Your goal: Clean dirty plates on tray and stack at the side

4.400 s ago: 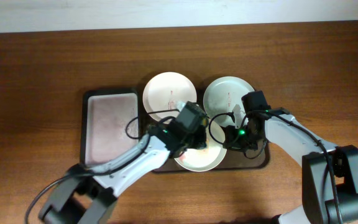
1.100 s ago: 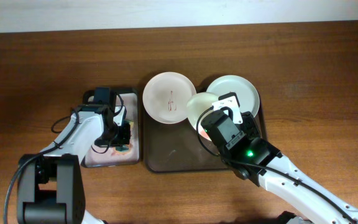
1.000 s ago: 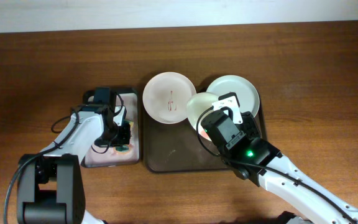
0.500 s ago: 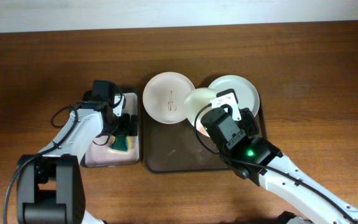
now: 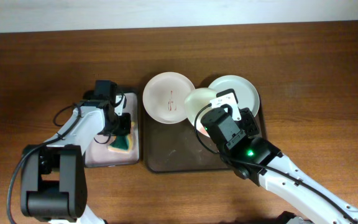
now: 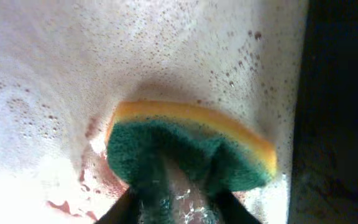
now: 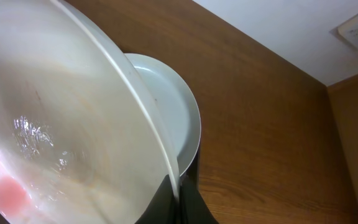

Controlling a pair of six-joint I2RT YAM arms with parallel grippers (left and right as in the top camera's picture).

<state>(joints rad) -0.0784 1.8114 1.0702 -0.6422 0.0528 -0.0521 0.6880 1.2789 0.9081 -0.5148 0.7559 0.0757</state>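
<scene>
Over at the small tray [image 5: 89,124], with its black rim and pale foamy inside, the left gripper [image 5: 119,128] pinches a green-and-yellow sponge [image 6: 191,149] from above, its jaws pressed into the green side while the sponge sits in the suds near the tray's right wall. The right gripper [image 7: 180,194] is clamped on the rim of a tilted plate [image 7: 61,118], lifted on edge above the brown tray [image 5: 173,149]; its face looks wet, with a pink smear low down. Behind it, a third plate [image 5: 242,90] lies flat in the tray's far right corner. A streaked plate [image 5: 169,98] lies at the far left corner, just beside the lifted one.
</scene>
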